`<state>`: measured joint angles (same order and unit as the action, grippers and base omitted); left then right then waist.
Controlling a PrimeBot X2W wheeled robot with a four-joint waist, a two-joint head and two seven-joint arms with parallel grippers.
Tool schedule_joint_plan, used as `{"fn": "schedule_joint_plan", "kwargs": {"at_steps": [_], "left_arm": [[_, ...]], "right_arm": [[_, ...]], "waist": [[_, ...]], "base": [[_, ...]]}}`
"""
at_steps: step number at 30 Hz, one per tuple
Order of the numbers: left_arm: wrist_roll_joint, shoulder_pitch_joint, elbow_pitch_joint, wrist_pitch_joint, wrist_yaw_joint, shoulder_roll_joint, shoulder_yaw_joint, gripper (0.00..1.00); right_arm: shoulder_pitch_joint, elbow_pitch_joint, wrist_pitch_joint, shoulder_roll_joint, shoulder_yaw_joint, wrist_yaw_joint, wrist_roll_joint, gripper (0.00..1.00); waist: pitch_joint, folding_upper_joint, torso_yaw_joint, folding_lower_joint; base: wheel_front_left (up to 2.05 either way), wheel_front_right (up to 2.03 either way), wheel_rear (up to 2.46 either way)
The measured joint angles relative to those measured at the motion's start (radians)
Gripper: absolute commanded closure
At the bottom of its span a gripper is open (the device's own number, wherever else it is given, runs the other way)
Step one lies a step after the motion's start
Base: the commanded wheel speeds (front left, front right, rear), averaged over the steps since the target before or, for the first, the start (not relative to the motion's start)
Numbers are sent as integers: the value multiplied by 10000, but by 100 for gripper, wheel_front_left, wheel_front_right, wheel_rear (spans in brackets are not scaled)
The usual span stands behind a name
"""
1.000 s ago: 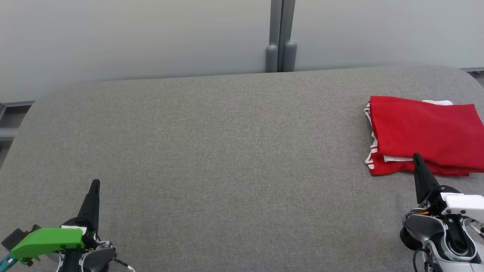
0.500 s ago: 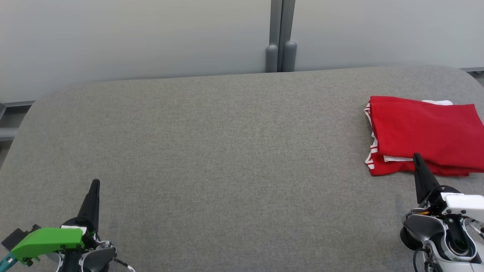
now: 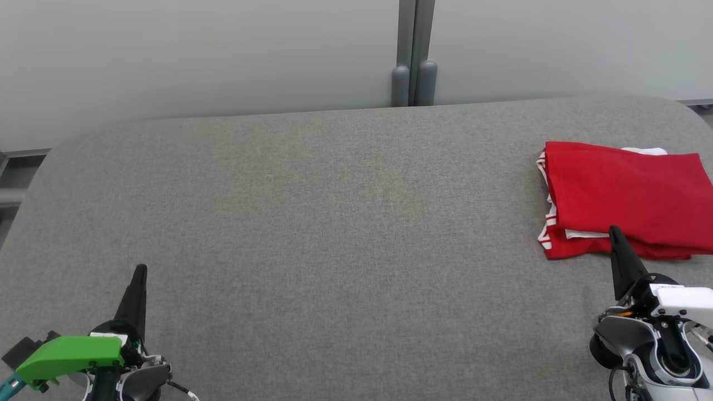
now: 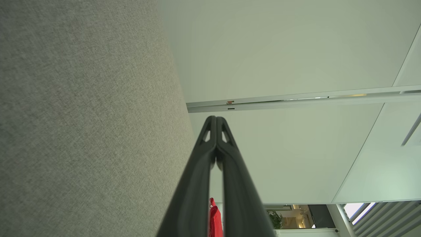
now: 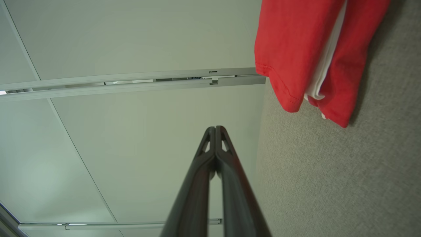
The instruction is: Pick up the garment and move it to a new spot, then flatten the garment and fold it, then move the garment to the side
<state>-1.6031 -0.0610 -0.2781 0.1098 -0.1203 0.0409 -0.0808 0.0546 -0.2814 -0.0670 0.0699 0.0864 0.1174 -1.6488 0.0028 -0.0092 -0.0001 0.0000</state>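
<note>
A folded red garment lies at the right end of the grey fabric counter before pale wall panels, with left claw and right claw both closed, empty.

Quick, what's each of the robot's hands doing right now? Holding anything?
Left gripper: closed, holding nothing.
Right gripper: closed, holding nothing, near the folded red garment.

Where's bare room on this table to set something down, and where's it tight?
Free: the grey table from the left claw across the middle to the folded red garment, back to the far edge by the wall. Crowded: the right end, where the garment lies with the right claw at its near edge.
</note>
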Motion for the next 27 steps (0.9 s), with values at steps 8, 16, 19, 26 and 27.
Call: {"fn": "schedule_joint_plan", "kwargs": {"at_steps": [8,16,19,26,27], "left_arm": [[0,0,2,0,0,0,0,100],[0,0,4,0,0,0,-2,100],[0,0,4,0,-2,0,-2,100],[0,0,6,10,-40,0,-4,100],[0,0,6,10,-40,0,-4,100]], "right_arm": [[0,2,0,0,4,0,0,100],[0,4,-15,-4,8,0,4,100],[0,6,-42,-6,12,0,4,100],[0,6,-42,-17,17,0,4,100],[0,6,-42,-21,17,0,4,100]], "waist": [[1,0,0,0],[1,0,0,0],[1,0,0,0],[1,0,0,0],[1,0,0,0]], "base": [[0,0,0],[0,0,0],[0,0,0],[0,0,0],[0,0,0]]}}
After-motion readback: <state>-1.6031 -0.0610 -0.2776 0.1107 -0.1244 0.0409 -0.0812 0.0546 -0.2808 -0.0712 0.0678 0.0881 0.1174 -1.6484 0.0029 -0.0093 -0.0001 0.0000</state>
